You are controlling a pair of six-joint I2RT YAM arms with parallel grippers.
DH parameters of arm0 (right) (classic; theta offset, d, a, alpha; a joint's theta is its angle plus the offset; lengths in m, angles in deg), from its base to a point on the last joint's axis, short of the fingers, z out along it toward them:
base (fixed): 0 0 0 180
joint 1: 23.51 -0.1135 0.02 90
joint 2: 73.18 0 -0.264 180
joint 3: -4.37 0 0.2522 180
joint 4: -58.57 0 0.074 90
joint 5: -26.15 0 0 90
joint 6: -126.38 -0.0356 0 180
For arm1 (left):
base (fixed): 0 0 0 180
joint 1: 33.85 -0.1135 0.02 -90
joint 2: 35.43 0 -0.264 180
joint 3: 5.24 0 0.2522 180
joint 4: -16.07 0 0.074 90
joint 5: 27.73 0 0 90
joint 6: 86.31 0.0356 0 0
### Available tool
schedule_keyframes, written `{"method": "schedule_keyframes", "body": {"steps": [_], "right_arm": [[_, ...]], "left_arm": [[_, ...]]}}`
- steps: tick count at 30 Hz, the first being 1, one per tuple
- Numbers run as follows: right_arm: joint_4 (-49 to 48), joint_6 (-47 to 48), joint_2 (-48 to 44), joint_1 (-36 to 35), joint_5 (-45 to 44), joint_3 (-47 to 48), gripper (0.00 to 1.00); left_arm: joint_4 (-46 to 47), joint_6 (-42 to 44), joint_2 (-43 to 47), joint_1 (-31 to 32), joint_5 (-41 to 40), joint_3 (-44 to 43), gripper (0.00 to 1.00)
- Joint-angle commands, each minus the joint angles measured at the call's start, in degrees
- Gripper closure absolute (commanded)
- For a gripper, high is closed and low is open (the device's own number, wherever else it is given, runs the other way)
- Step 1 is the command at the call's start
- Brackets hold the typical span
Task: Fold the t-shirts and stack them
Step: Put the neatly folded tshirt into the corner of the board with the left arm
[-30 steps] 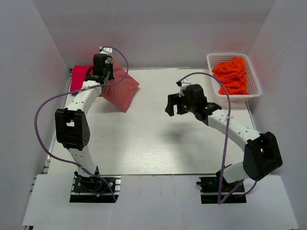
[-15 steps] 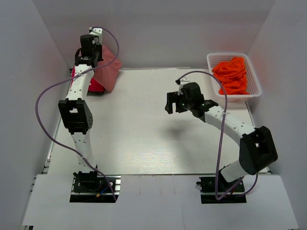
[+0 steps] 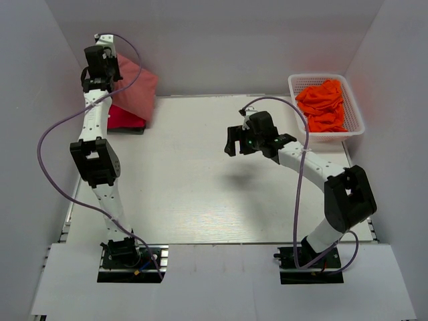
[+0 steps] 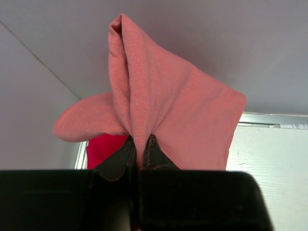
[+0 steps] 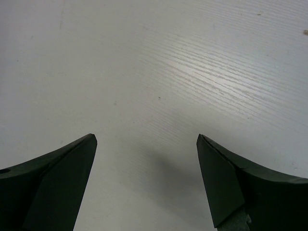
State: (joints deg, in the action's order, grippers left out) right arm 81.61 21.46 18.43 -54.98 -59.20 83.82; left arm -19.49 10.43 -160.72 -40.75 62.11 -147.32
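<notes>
My left gripper [image 3: 101,72] is raised at the far left corner and shut on the folded salmon-pink t-shirt [image 3: 134,90], which hangs from it above the crimson-pink t-shirt [image 3: 123,118] lying on the table. In the left wrist view the jaws [image 4: 139,144] pinch a fold of the salmon-pink t-shirt [image 4: 183,120], with the crimson-pink t-shirt [image 4: 103,149] below. Orange t-shirts [image 3: 324,103] fill the white basket [image 3: 358,114] at the far right. My right gripper [image 3: 234,142] is open and empty above the bare table [image 5: 144,57]; its fingertips [image 5: 82,154] are spread wide.
White walls close in the table on the left, back and right. The left arm stretches up along the left wall. The right arm reaches over the table's middle right, with its cable looping beside the basket.
My left gripper has carried the salmon-pink t-shirt up and to the far left, over the crimson-pink one. My right gripper has shifted slightly left, staying open.
</notes>
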Motion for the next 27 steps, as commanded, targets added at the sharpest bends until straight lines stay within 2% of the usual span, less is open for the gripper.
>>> {"method": "schedule_keyframes", "body": {"steps": [1, 4, 12, 21, 27], "right_arm": [[-0.4, -1.1, 0.8, 0.3, 1.9, 3.2, 0.10], [-0.6, -1.3, 0.9, 0.3, 2.1, 3.1, 0.10], [0.5, -1.3, 1.5, 0.3, 1.9, 3.4, 0.10], [2.5, -2.1, 5.3, 0.3, 2.4, 5.8, 0.10], [4.2, -2.4, 7.6, 0.2, 2.8, 7.6, 0.10]], "left_arm": [[3.3, -2.7, 2.8, -0.3, 3.4, -1.9, 1.00], [2.7, -4.2, 2.8, -0.8, 2.7, -1.1, 1.00], [4.8, -6.5, 3.4, -2.2, -8.7, 6.1, 1.00], [15.8, -7.7, 5.3, -3.9, -7.8, 17.5, 1.00], [21.3, -8.2, 7.3, -3.9, -13.0, 22.7, 1.00]]}}
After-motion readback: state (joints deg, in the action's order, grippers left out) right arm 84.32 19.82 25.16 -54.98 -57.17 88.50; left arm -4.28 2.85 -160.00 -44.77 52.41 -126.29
